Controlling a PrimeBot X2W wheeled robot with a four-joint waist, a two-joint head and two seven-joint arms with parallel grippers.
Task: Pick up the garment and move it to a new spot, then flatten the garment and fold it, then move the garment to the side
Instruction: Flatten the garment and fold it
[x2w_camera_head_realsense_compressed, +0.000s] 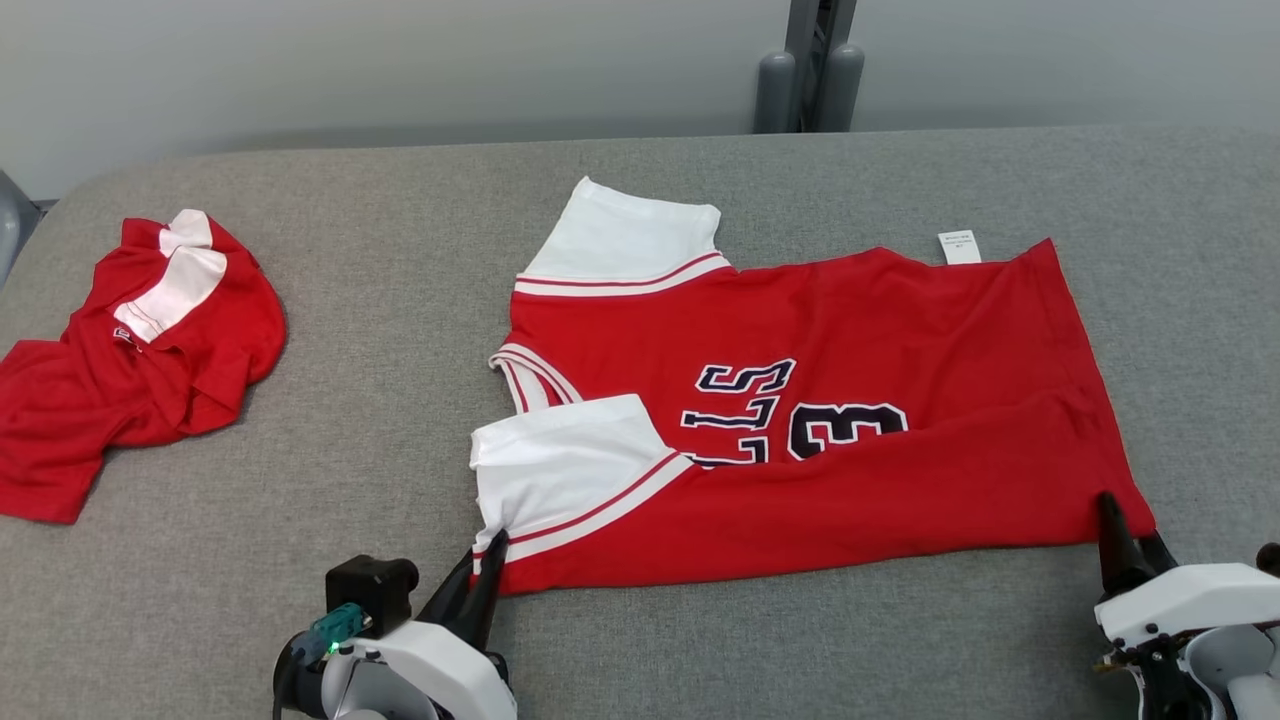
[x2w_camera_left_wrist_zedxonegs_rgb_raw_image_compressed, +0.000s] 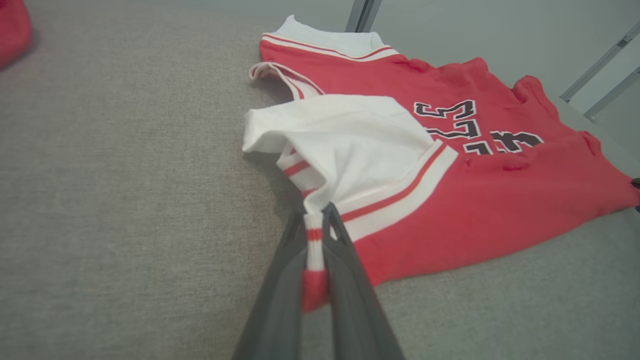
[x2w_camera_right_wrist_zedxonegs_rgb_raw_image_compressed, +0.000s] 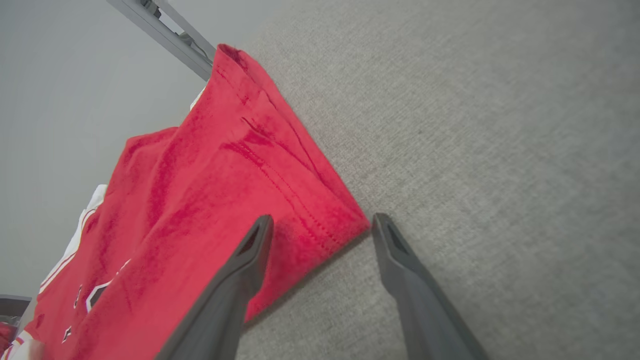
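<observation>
**A:** What surface is being worked on?

**B:** A grey cloth-covered table (x2w_camera_head_realsense_compressed: 300, 640) is seen, with a pale wall (x2w_camera_head_realsense_compressed: 400, 60) behind it.

**A:** How is the left gripper set?

**B:** The left gripper (x2w_camera_left_wrist_zedxonegs_rgb_raw_image_compressed: 317, 222), at seven o'clock in the head view, is pressed together on the striped cuff of the white sleeve (x2w_camera_head_realsense_compressed: 565, 460). A strip of that cuff is pinched between the fingers, and the sleeve is drawn into a peak toward them.

**A:** And the right?

**B:** The right gripper (x2w_camera_right_wrist_zedxonegs_rgb_raw_image_compressed: 322, 222), at four o'clock, is held apart. The near hem corner (x2w_camera_right_wrist_zedxonegs_rgb_raw_image_compressed: 345, 225) lies between its fingers, one over the cloth and one on the bare table. No cloth is clamped.

**A:** Where is the garment?

**B:** The red jersey (x2w_camera_head_realsense_compressed: 850, 420) is spread mid-table, its collar toward nine o'clock and its hem toward three. The near long edge is probably taken at both ends so that it can be carried over evenly in a fold.

**A:** Anything else?

**B:** A second red garment (x2w_camera_head_realsense_compressed: 130, 370) is bunched at nine o'clock, well apart.
</observation>
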